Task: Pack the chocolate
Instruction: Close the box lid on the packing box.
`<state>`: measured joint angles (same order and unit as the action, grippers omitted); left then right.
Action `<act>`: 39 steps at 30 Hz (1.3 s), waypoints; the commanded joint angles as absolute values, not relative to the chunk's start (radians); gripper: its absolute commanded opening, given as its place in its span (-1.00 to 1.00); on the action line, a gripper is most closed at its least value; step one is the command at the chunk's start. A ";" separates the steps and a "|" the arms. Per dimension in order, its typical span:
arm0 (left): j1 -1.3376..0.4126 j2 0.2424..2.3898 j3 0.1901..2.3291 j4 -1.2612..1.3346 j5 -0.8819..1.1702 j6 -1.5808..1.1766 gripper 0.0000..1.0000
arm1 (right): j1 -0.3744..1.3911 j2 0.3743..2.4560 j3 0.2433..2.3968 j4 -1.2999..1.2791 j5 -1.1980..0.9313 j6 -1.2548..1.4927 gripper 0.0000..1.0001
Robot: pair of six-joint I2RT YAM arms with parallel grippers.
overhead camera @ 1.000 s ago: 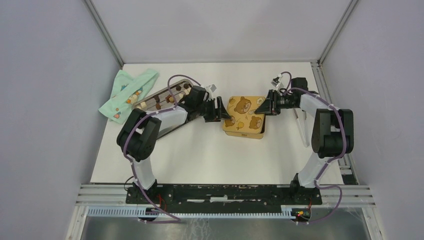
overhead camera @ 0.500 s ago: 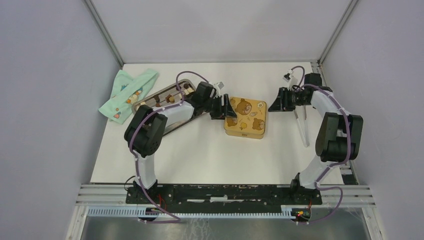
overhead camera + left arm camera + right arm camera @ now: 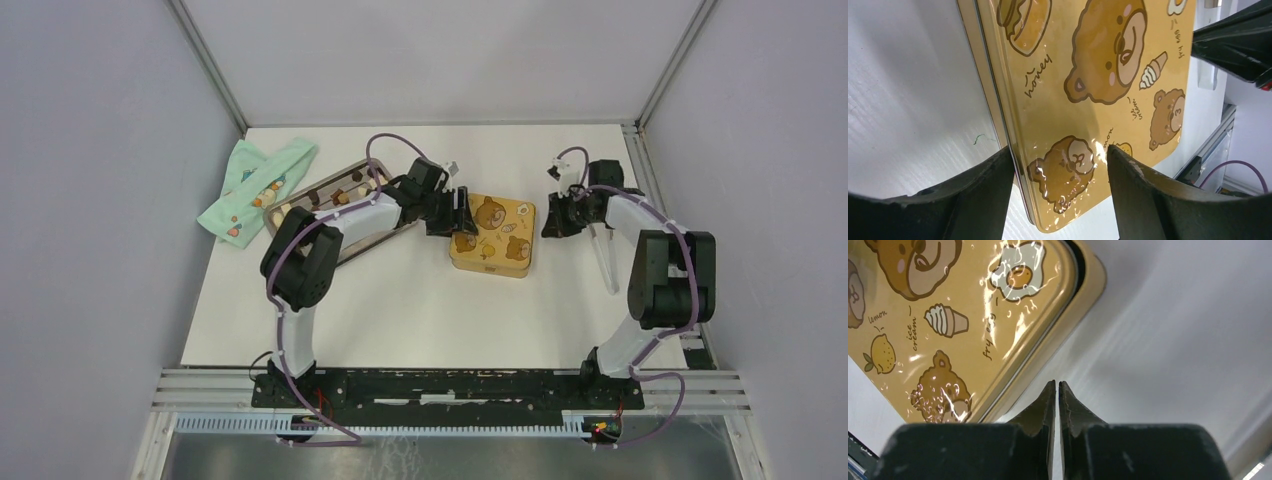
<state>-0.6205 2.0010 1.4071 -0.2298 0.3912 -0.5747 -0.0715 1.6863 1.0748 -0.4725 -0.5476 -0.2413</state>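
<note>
Tin mid-table, tray of chocolate left of it, cloth leftmost

The tin is gold, its lid printed with brown bears, a yellow lemon, a white-and-yellow fried egg, a cream ice-cream cone and dark brown lettering. The counter is white and the cloth mint green with small coloured figures. The chocolate is dark brown, lighter brown and cream on a grey metal tray.

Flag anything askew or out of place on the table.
The gold tin's lid sits askew: a dark gap shows at one corner, and the base rim juts out past it, so the lid is not seated squarely.
</note>
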 commanded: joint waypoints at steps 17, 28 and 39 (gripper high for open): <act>-0.631 1.938 1.342 -0.142 0.288 -0.613 0.43 | -0.005 1.727 1.063 -0.417 -0.680 -0.222 -0.80; -0.658 1.961 1.367 -0.120 0.280 -0.628 0.48 | 0.036 1.740 1.055 -0.424 -0.795 -0.229 -0.75; -0.660 1.936 1.430 -0.165 0.202 -0.604 0.65 | 0.010 1.649 1.006 -0.396 -0.714 -0.248 -0.66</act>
